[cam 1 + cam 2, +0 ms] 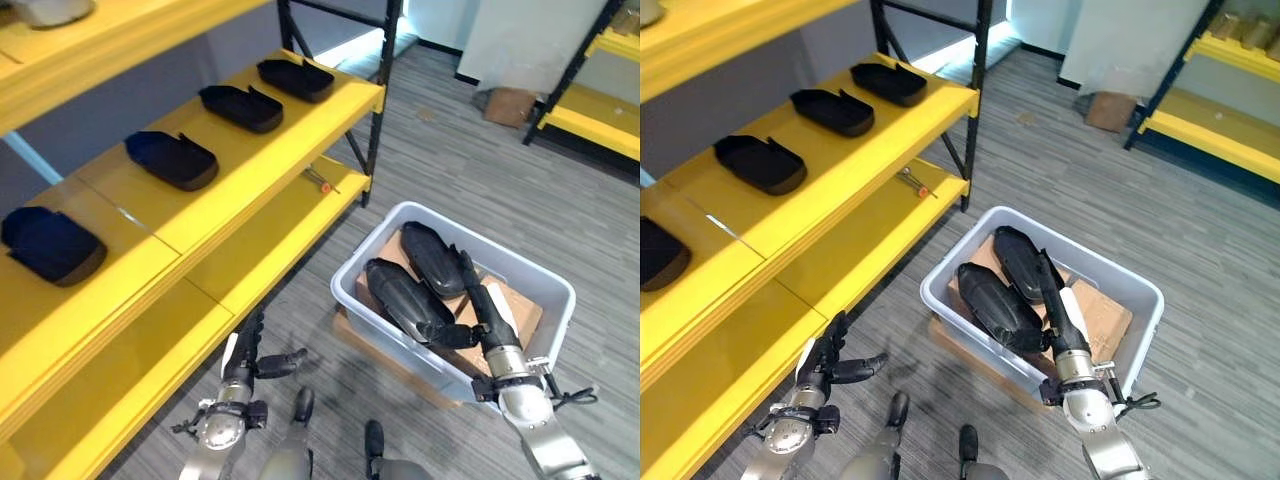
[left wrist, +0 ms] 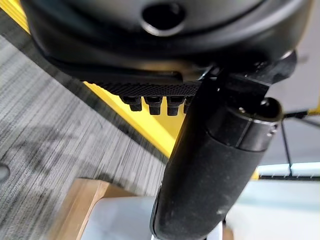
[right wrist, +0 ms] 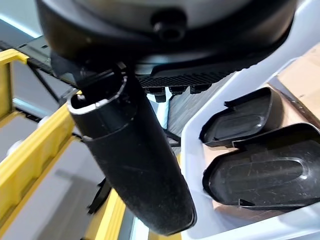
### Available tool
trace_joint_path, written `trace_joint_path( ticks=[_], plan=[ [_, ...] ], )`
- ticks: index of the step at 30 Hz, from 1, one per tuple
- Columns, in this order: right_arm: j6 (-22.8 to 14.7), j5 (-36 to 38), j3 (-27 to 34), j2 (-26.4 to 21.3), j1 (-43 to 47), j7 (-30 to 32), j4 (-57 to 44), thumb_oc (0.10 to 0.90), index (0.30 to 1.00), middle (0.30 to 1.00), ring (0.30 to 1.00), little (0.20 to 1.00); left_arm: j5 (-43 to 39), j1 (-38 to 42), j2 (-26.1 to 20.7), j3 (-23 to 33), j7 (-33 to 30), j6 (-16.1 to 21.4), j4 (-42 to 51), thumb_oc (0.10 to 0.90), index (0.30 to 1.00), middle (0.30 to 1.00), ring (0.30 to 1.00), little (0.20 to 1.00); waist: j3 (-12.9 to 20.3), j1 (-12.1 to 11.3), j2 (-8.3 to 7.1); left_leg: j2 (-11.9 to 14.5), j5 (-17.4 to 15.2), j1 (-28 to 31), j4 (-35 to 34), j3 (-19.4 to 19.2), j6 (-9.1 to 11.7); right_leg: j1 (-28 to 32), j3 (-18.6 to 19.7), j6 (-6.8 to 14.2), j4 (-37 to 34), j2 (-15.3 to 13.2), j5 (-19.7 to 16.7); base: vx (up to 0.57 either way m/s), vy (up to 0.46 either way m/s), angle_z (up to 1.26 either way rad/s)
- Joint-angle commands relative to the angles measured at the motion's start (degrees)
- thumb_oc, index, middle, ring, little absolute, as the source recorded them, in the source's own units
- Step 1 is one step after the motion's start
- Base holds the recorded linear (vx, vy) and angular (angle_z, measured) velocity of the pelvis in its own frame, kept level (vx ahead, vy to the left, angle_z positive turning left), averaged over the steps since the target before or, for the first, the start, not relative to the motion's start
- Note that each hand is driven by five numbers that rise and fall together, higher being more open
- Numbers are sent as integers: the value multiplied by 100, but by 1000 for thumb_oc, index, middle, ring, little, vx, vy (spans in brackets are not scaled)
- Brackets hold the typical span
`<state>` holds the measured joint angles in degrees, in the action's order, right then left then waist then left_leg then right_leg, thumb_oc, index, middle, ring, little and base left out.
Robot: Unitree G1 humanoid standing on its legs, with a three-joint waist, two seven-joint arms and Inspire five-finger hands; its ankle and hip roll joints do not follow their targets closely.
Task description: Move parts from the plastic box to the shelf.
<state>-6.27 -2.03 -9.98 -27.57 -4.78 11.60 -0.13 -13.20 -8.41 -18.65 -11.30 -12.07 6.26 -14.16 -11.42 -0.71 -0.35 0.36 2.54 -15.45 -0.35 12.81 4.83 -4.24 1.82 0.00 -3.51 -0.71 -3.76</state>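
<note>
While the right hand hovers above the plastic box with fingers straight, lying over the two black parts there and curled round neither, the left hand hangs low beside the yellow shelf, fingers relaxed and spread, holding nothing. Both parts rest on brown cardboard inside the box. Four more black parts sit in a row on the shelf's middle level. No writing can be read anywhere.

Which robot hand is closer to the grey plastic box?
Right. The right hand hovers above the plastic box, over the black parts. The left hand hangs apart above the floor, beside the yellow shelf.
</note>
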Motion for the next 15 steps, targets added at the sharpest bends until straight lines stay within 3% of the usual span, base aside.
trace_joint_path(
  ticks=[1, 8, 15],
  plan=[
    [-631, 102, 221, 22, 309, -9, -606, 900, 1000, 1000, 1000, 1000, 47, 523, -199, 239, -139, 541, 525, 900, 1000, 1000, 1000, 1000, 183, 25, -259, 75, 780, 188, -113, -381, -134, 456, 93, 386, 28, 2, 373, 260, 257, -136],
    [-565, 273, 181, 228, 183, -144, -489, 900, 1000, 1000, 1000, 1000, 92, 644, -351, 199, -164, 513, 472, 900, 1000, 1000, 1000, 1000, 377, 212, -402, 91, 390, 513, -19, -1066, -396, 408, 514, 475, 95, -140, 359, 163, 130, -54],
    [-552, 276, -28, 225, 356, -262, -487, 900, 1000, 1000, 1000, 1000, -6, 691, -427, 143, -154, 513, 532, 900, 1000, 1000, 1000, 1000, 422, 288, -449, 17, -24, 570, 280, -1386, -577, 295, 839, 614, 124, -242, 310, 87, 74, -31]
  ],
)
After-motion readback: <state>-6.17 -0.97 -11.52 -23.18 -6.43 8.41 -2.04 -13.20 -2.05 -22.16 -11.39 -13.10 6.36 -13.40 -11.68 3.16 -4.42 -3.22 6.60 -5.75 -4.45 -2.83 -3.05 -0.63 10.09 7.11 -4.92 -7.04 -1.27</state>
